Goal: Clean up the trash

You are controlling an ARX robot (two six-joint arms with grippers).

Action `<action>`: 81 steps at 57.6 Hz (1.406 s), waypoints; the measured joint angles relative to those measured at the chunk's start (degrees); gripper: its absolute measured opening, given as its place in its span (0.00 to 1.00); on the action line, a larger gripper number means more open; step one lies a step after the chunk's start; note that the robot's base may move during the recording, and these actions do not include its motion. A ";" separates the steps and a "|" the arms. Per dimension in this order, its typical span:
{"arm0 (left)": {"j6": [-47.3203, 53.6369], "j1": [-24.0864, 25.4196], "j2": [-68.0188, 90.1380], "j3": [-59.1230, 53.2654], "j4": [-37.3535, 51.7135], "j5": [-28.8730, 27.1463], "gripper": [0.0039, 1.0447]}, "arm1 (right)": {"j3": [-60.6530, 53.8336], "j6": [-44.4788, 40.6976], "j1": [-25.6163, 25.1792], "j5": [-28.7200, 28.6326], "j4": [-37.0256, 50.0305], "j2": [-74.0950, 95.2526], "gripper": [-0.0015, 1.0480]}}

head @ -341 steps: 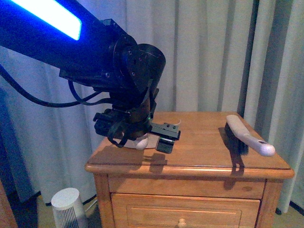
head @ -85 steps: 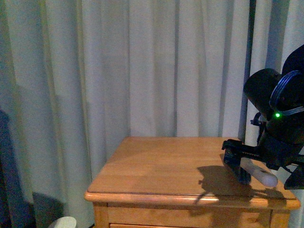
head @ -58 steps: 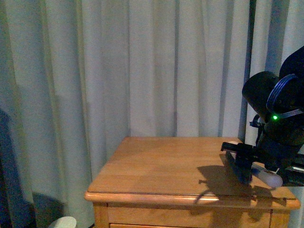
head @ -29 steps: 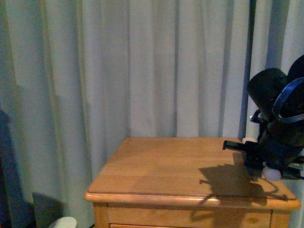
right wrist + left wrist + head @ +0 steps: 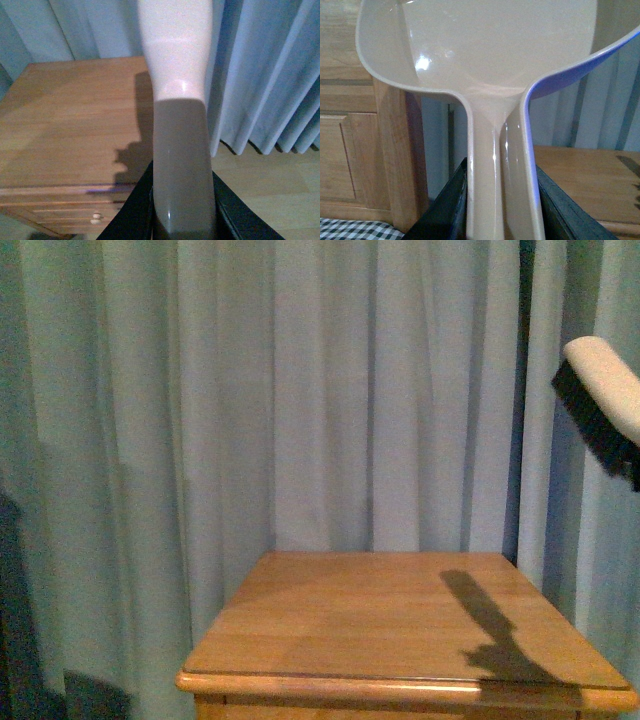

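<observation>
A: Front: black-bristled pale plastic brush hangs high over the smooth honey-wood nightstand. We see no crumpled white trash in any view.

B: Left wrist: our left gripper clamps the glossy beige plastic dustpan by its handle.

A: Right wrist: our right gripper grips the brush's smooth handle. We judge both tools are in hand; next, find the trash.

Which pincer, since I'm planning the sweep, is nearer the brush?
Right. The right pincer grips the brush by its handle; the left pincer holds the dustpan, with the brush nowhere in its view.
</observation>
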 joint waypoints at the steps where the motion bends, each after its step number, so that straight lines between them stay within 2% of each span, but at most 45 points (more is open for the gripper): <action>1: 0.00 0.00 0.00 0.00 0.00 0.00 0.27 | -0.70 -0.07 0.00 0.11 -0.04 -0.98 0.19; 11: 0.00 0.00 0.00 0.00 0.00 0.00 0.27 | -6.82 -0.35 0.72 2.40 -3.43 -15.26 0.19; 27: 0.00 0.00 0.00 0.00 0.00 0.00 0.27 | -9.97 -4.31 9.70 13.42 -4.79 -28.65 0.19; 81: 0.00 0.07 -0.11 -0.04 0.00 0.02 0.27 | -10.54 -5.35 10.23 13.90 -4.76 -29.00 0.19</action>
